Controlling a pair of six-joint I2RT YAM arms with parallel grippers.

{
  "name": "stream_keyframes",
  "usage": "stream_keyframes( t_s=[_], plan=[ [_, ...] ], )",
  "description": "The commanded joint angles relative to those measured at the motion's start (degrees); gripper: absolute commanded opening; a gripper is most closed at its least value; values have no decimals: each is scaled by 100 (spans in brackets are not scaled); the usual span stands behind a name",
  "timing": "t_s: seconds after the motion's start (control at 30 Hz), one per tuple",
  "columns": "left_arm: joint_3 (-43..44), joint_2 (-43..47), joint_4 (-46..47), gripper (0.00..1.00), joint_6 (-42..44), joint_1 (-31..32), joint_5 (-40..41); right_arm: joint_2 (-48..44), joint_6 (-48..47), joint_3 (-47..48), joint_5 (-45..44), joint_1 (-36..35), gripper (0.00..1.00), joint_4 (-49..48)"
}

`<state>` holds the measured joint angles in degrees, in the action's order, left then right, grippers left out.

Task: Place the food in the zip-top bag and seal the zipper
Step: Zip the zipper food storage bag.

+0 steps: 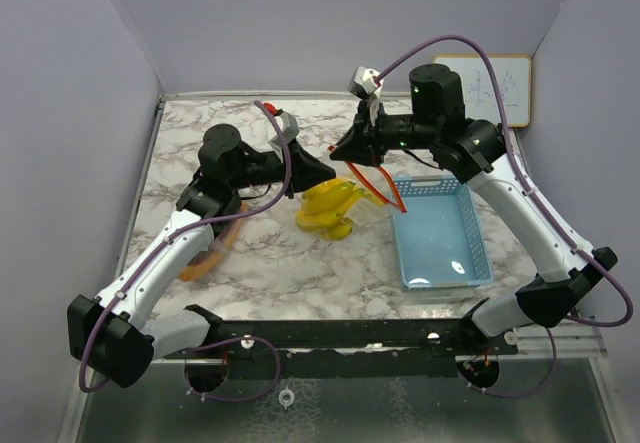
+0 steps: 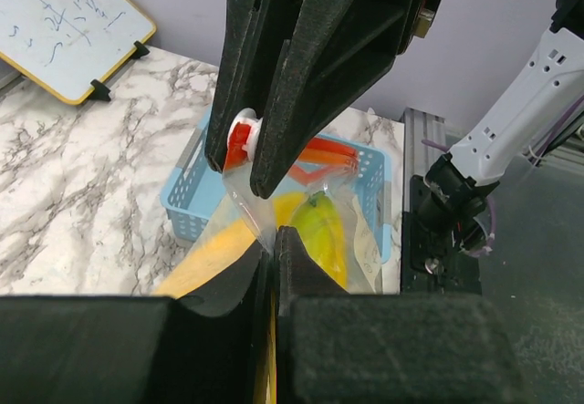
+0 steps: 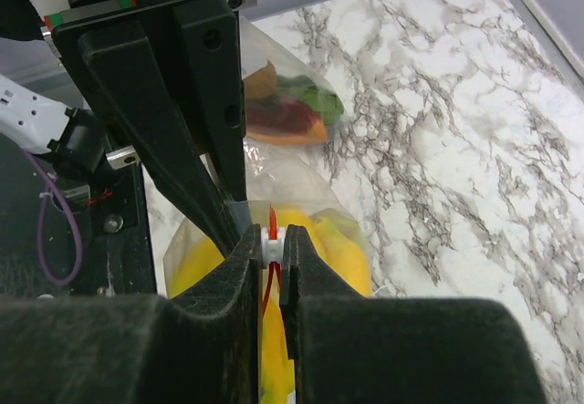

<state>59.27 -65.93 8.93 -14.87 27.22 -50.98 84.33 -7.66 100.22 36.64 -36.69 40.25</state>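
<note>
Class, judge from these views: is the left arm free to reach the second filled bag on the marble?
Probably not yet. The left gripper is shut on the banana bag, so it must let go first; the second bag also lies partly under that arm's forearm.

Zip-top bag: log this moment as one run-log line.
left gripper: shut on zip-top bag edge | right gripper: shut on zipper slider | bananas: inside zip-top bag
</note>
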Motion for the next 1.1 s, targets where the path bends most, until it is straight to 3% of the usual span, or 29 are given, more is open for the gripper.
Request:
stream_keyframes(
  t_s=[0.0,0.13,0.2,0.4,0.5,0.63,0.77,0.97,1.07],
  plan=[
    [155,81,188,15,236,-15,-127,114,-85,213,678,74,3,160],
    [237,136,129,32,655,-15,-380,109,-204,212,1217,74,4,267],
    [267,160,124,47,852,-13,-401,92,-283,229,1347,74,4,340],
    [297,70,143,48,1060,-13,-709,23,-359,249,1452,74,4,412],
    [279,-51,266,42,931,-15,-938,47,-357,278,1448,74,4,440],
    [281,-129,283,12,832,-15,-1057,73,-392,296,1390,74,4,460],
    [327,-117,241,0,852,-15,-840,104,-387,293,1468,74,4,468],
    [679,-156,-414,0,1111,-53,460,-17,-555,103,1023,74,4,555],
    [589,-38,-122,0,853,-202,589,-209,-714,-169,581,74,3,604]
  ],
)
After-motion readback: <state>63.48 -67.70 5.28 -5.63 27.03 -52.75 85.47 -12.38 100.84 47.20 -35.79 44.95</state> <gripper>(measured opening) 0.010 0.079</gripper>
